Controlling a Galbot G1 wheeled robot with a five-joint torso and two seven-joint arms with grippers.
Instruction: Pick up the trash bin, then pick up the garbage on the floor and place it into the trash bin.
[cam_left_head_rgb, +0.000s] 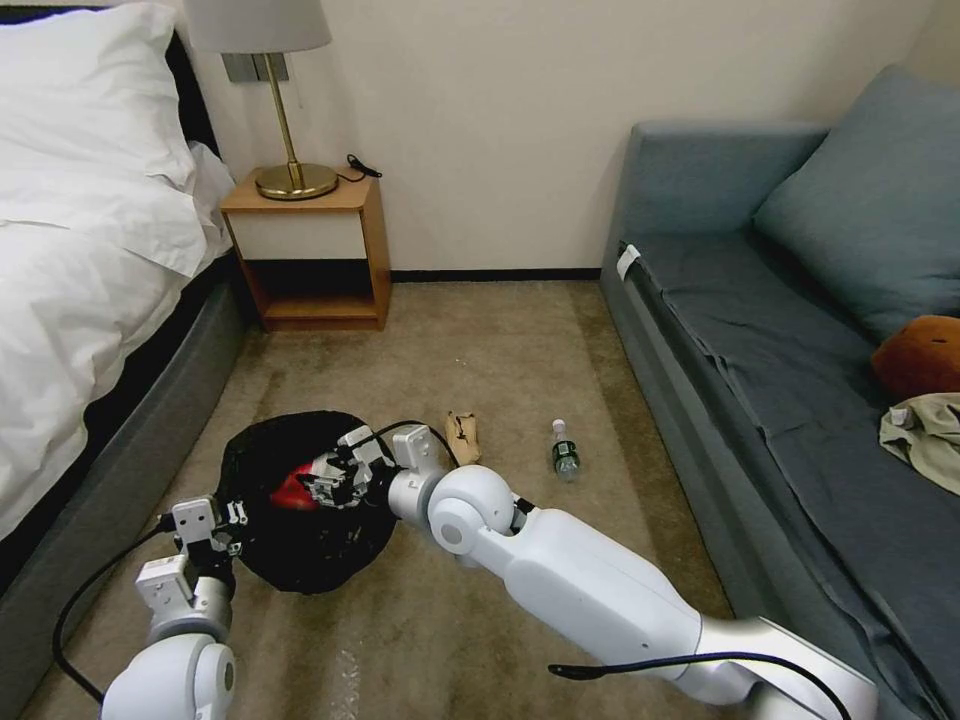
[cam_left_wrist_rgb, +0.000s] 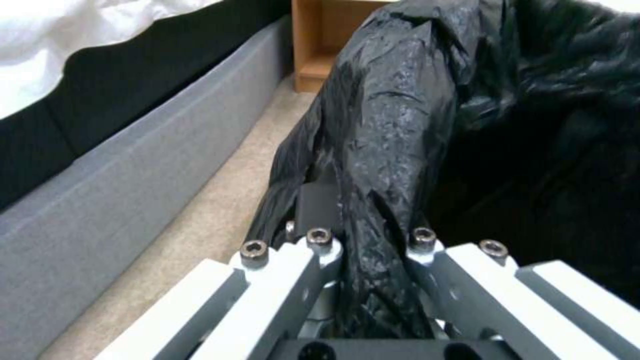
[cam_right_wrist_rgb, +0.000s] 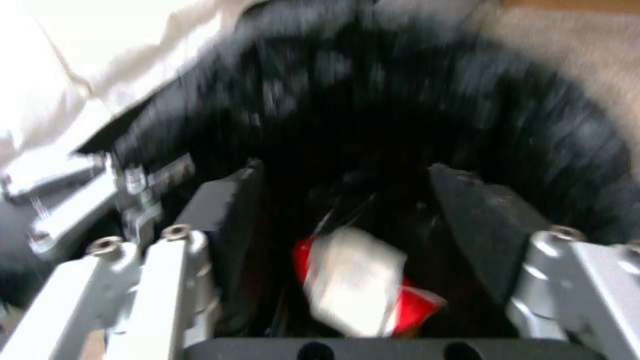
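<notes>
The bed (cam_left_head_rgb: 80, 250) runs down the left of the room and the sofa (cam_left_head_rgb: 800, 330) down the right, with tan carpet (cam_left_head_rgb: 500, 620) between them and a nightstand (cam_left_head_rgb: 310, 250) against the far wall, a brass lamp (cam_left_head_rgb: 285, 110) on top of it.

Above the carpet near the bed hangs the bin (cam_left_head_rgb: 300, 500). From above it is a round black shape: the crinkled, glossy bag (cam_left_wrist_rgb: 393, 125) spills over the rim and hides the bin's sides.

The right arm reaches across from the sofa side, and the right gripper (cam_left_head_rgb: 335, 478) hangs over the bin's mouth. Its dark pads (cam_right_wrist_rgb: 487, 220) stand spread apart, with a red-and-white wrapper (cam_right_wrist_rgb: 360, 285) between and below them, inside the bag, touched by neither pad. It is crumpled, white on its upper face with red at the edges.

The left gripper (cam_left_head_rgb: 215, 530) is at the near-left edge of the bin, pinching a bunched fold of the bag at the rim between its pressed-together fingers (cam_left_wrist_rgb: 313, 245).

Beyond the right arm, a crumpled tan paper bag (cam_left_head_rgb: 463, 436) lies on the carpet. Further toward the sofa lies a small clear bottle (cam_left_head_rgb: 564, 452) with a dark label and white cap.
</notes>
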